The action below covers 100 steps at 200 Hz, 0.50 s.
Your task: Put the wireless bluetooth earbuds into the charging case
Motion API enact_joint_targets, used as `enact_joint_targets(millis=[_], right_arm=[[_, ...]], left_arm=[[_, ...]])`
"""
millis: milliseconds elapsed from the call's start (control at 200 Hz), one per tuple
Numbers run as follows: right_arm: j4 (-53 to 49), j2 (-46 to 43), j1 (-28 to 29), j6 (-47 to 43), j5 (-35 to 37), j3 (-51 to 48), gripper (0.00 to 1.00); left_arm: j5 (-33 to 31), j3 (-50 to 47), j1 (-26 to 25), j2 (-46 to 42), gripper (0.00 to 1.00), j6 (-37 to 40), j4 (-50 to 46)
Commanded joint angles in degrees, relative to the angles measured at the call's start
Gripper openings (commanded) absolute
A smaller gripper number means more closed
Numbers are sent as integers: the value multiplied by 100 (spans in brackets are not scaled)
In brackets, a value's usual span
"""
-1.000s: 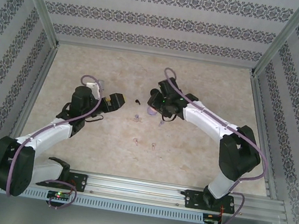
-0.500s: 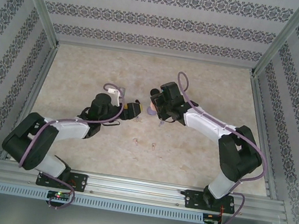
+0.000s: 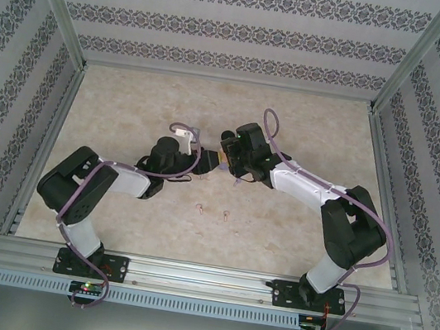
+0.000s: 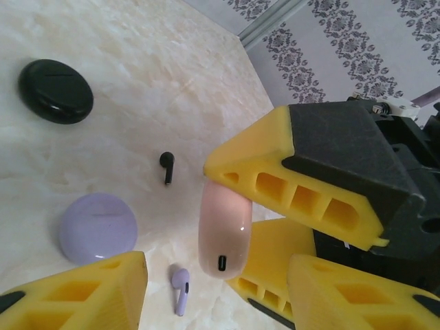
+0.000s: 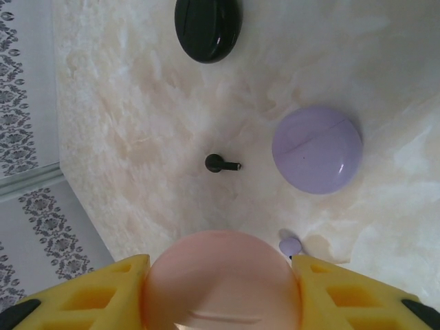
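Marble tabletop (image 5: 137, 103) — right fingers (image 5: 82, 295) clamp pink case (image 5: 221, 282), left fingers (image 4: 75, 292) apart.

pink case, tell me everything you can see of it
The pink case is a glossy, rounded pebble of pale pink plastic. Its lid looks shut and there is a small dark charging port on its rim. It stands on edge, seemingly lifted off the marbled table, clamped on two opposite narrow edges by the yellow fingers of the right pincer. The open left pincer flanks it, with both fingers apart from it.
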Motion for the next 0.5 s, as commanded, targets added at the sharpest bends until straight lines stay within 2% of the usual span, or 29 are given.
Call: enact_joint_targets(millis=[0, 330, 495], right_arm=[[185, -141, 93, 63, -73, -80, 45], [267, -42, 112, 69, -143, -36, 45], [274, -26, 112, 69, -142, -44, 45]], left_arm=[[183, 175, -86, 153, 54, -58, 463], [216, 325, -129, 426, 47, -50, 515], [197, 380, -128, 506, 41, -49, 549]])
